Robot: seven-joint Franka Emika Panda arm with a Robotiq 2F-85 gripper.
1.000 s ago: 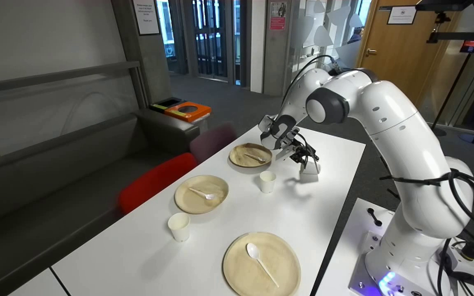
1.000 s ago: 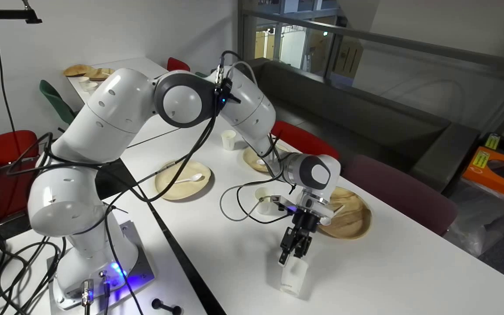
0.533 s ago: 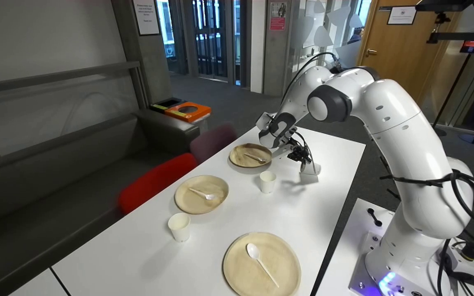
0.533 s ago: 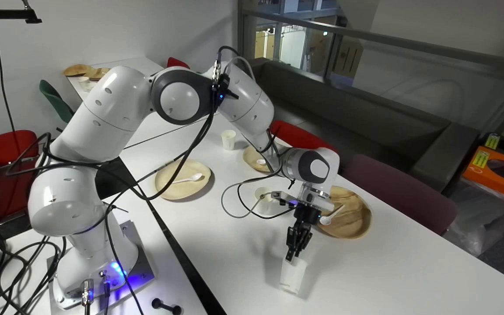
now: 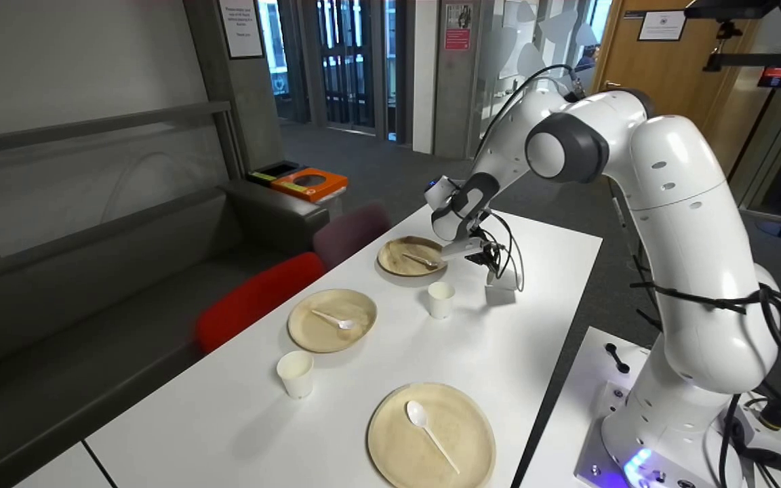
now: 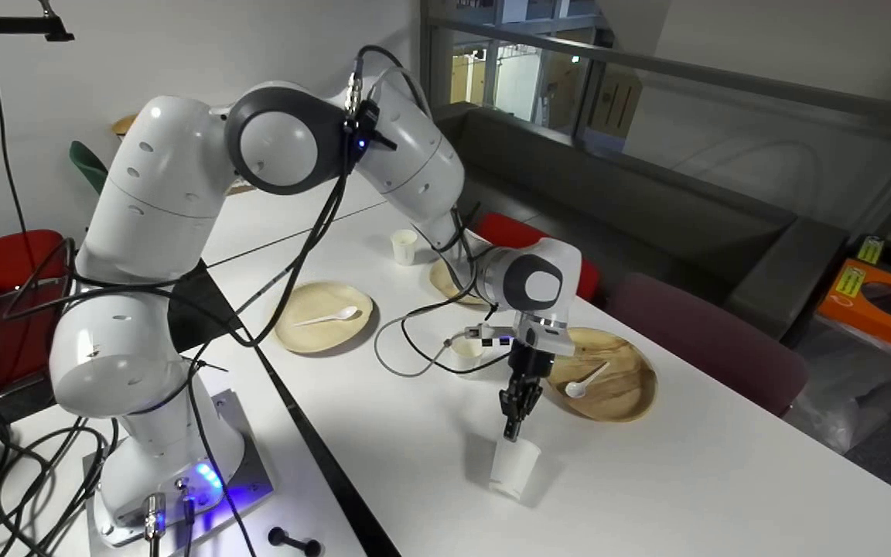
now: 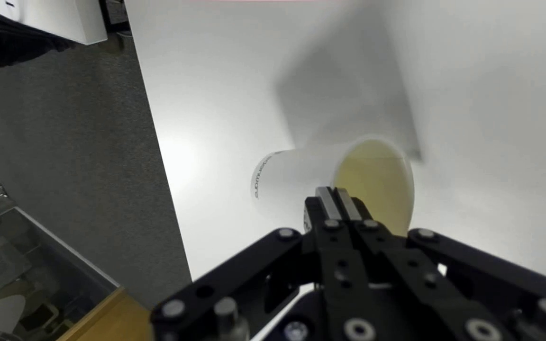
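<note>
My gripper [image 7: 338,193] is shut on the rim of a white paper cup [image 7: 292,175]; one finger stands inside the yellowish mouth, the other outside the wall. The cup lies tipped over on its side, mouth turned toward the gripper, with small print near its base. In an exterior view the cup [image 6: 515,468] hangs from the fingertips at a slant, and I cannot tell whether it touches the table. Cables partly hide the cup [image 5: 510,278] in an exterior view. Nearest to it are a wooden plate [image 5: 394,254] with a spoon [image 5: 421,259] and an upright white cup [image 5: 441,301].
Farther along the white table [image 5: 241,420] stand two more wooden plates [image 5: 306,332], [image 5: 390,440], each with a white spoon, and another upright cup [image 5: 295,375]. Red [image 5: 255,298] and purple [image 5: 350,234] chairs line one side. The table's edge [image 7: 159,142] drops to dark floor.
The jaws have closed onto the cup's rim. Arm and cup have shifted a little, the cup moving slightly toward the upright cup, and the forearm has risen.
</note>
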